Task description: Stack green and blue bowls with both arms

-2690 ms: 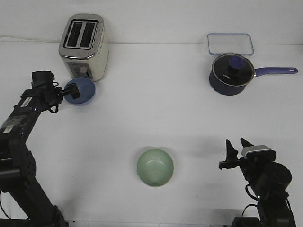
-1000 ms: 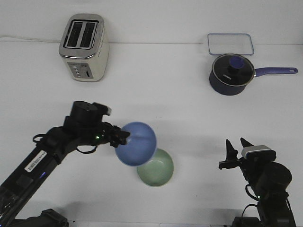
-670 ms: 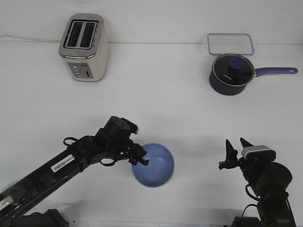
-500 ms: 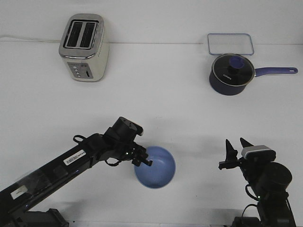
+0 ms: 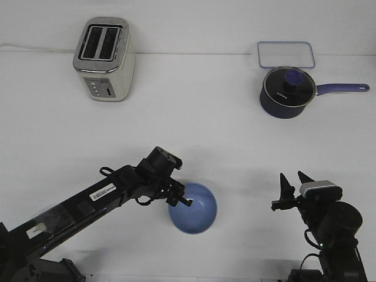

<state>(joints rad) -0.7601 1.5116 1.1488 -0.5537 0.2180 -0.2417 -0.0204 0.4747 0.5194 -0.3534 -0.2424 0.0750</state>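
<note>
A cream and silver toaster [image 5: 104, 57] is standing upright at about ten o'clock on the white table [image 5: 194, 117], its two slots facing up. A dark blue saucepan [image 5: 286, 92] with a glass lid is sitting at about two o'clock, its handle pointing toward three o'clock. A clear rectangular container [image 5: 285, 54] is lying just behind the saucepan, toward twelve o'clock.
</note>
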